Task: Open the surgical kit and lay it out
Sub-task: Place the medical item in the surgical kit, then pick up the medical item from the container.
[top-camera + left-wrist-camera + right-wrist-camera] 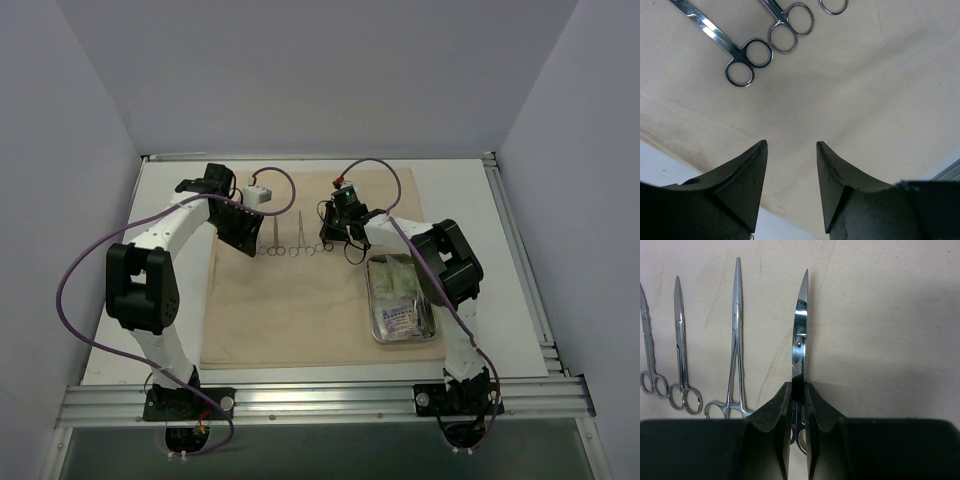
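Right now my right claw [797, 386] is clamped on a curved steel instrument [801, 325], both fingers pressed against its shanks just behind the pivot. The pointed tip faces away from me and one ring handle shows low between my fingers. I cannot tell whether it rests on the beige cloth [300, 320] or hangs just above it. To its left three more ring-handled instruments [735, 340] lie side by side on the cloth, tips pointing the same way.

My left claw [791, 145] stands apart, nothing between its fingers, hovering over bare cloth near the sheet's edge. Two pairs of ring handles [747, 65] lie on the cloth beyond its fingertips.

From above, the cloth is spread flat on the white desk [520, 300]. On its right side sits the steel tray [405, 340], holding small pale packets [400, 300].
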Robot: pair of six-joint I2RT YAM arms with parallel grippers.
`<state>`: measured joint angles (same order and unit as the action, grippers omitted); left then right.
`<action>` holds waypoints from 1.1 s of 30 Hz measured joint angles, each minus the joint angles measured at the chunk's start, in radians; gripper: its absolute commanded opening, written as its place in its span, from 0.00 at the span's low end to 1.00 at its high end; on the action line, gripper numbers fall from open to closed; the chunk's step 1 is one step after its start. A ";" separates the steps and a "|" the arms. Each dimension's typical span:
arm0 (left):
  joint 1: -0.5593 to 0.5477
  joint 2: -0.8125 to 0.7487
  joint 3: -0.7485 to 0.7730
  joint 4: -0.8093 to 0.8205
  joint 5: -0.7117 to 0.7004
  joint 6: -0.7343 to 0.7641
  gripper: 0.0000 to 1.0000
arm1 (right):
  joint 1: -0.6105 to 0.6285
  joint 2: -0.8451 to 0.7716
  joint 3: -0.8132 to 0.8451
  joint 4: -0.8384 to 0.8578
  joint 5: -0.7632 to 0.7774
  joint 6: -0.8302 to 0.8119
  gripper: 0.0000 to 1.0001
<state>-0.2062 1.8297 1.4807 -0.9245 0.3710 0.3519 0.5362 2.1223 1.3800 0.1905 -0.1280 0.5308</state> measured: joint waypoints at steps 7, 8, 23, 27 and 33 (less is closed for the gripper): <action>0.000 0.000 0.000 0.000 0.000 0.001 0.54 | 0.000 0.000 0.000 0.000 -0.002 0.000 0.22; 0.000 0.000 0.000 0.000 0.000 0.001 0.53 | 0.000 0.000 0.000 0.000 -0.002 0.000 0.26; 0.000 0.000 0.005 -0.021 0.001 0.009 0.53 | 0.001 -0.124 0.004 -0.143 0.048 -0.026 0.29; 0.000 0.000 0.013 -0.026 0.002 0.009 0.53 | 0.000 -0.325 0.004 -0.285 0.157 -0.049 0.19; 0.000 0.000 0.016 -0.034 0.004 0.008 0.53 | -0.015 -0.589 -0.101 -0.476 0.322 -0.022 0.22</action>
<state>-0.2062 1.8297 1.4971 -0.9581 0.3752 0.3603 0.5209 1.5330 1.2789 -0.2855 0.1940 0.5087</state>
